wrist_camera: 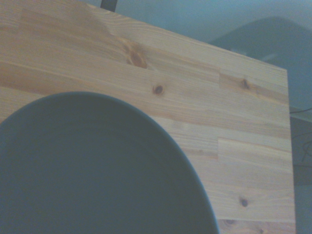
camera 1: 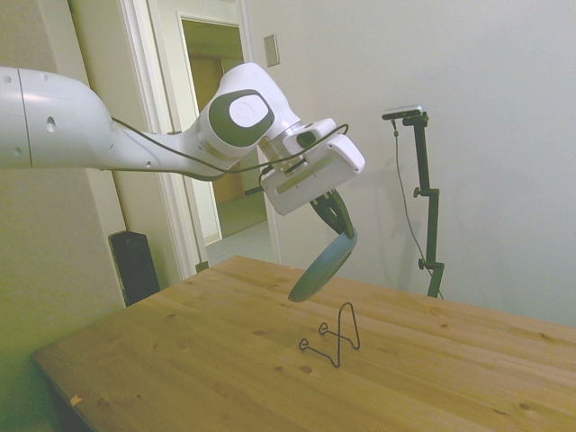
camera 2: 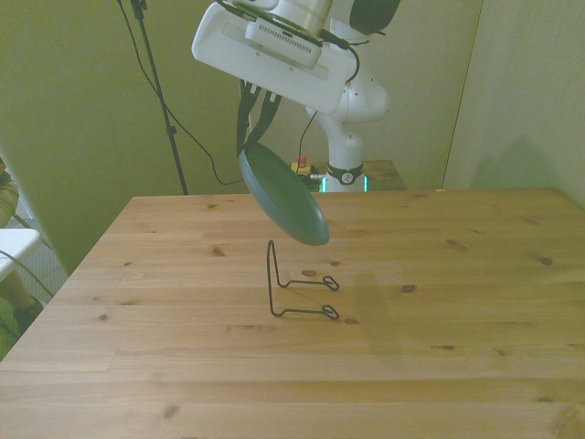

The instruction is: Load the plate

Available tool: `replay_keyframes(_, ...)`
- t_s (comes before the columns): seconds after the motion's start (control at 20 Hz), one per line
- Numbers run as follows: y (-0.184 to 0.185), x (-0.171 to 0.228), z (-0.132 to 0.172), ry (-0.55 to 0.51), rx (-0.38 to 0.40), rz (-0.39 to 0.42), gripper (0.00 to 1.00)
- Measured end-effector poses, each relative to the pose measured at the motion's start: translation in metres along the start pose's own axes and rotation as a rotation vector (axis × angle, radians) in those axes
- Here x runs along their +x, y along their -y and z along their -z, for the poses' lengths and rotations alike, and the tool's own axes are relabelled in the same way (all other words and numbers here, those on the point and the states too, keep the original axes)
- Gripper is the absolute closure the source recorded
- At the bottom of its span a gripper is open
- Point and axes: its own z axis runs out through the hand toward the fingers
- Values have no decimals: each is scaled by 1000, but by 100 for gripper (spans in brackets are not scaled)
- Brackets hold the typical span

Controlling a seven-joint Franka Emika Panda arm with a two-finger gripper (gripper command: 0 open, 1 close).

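One plate (camera 1: 322,264) is hanging in the air above the wire stand (camera 1: 335,337), gripped at its upper rim by the end effector (camera 1: 337,213), whose dark fingers are closing on that edge. The plate is round, shallow and dark teal-green, matte and plain, with a low raised rim, and it is tilting steeply, its lower edge pointing down toward the stand without touching it. It is looking clearly wider than the stand beneath it.

The stand is sitting on the wooden tabletop (camera 1: 180,360) with nothing resting in it: a thin black wire piece with an upright loop and two short feet ending in small curls.

In the side view the plate is showing mostly edge-on, a slim crescent above the stand's loop. In the front view the plate (camera 2: 282,194) is turning its broad face outward as a full oval, the end effector (camera 2: 256,114) is hanging over it, and the stand (camera 2: 294,286) is showing both feet stretching toward the front view's right. In the wrist view the plate (wrist_camera: 92,170) is filling the lower frame, slightly blurred, with knotted tabletop (wrist_camera: 204,97) planks beyond its rim; the stand is not appearing there.
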Motion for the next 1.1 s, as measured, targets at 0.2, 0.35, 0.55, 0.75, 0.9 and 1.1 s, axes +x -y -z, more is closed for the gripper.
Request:
replay_keyframes(0.2,23,-15,4,-70,-83,48,100)
replay_keyframes(0.35,33,-27,3,-117,-138,81,100)
replay_keyframes(0.55,38,-37,-6,-163,-197,106,100)
replay_keyframes(0.75,37,-47,-13,-159,-205,104,100)
replay_keyframes(0.9,42,-51,-16,-189,-239,128,100)
replay_keyframes(1.1,52,-59,-22,-215,-261,140,100)
